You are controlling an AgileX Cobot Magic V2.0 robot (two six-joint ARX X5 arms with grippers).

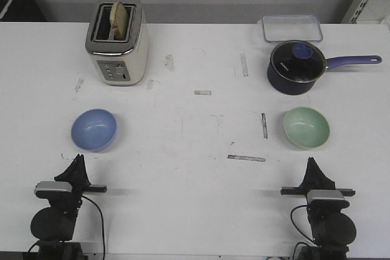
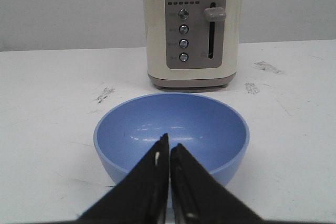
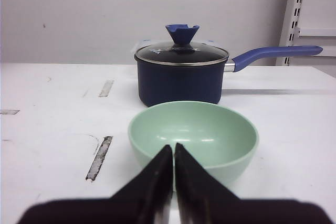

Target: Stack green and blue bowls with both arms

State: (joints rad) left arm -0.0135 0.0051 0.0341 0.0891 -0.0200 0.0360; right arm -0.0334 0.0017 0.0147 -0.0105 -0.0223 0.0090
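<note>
The blue bowl [image 1: 94,130] sits upright and empty on the left of the white table. It fills the left wrist view [image 2: 171,129]. The green bowl [image 1: 306,127] sits upright and empty on the right, and shows in the right wrist view [image 3: 193,135]. My left gripper [image 1: 78,161] is shut and empty, just short of the blue bowl's near side; its tips [image 2: 169,144] point at the bowl. My right gripper [image 1: 311,164] is shut and empty, just short of the green bowl; its tips [image 3: 174,148] point at that bowl.
A cream toaster [image 1: 117,41] with bread in its slot stands behind the blue bowl [image 2: 190,30]. A dark navy saucepan [image 1: 296,68] with a purple handle stands behind the green bowl [image 3: 181,74]. A clear lidded box [image 1: 292,28] lies at the back right.
</note>
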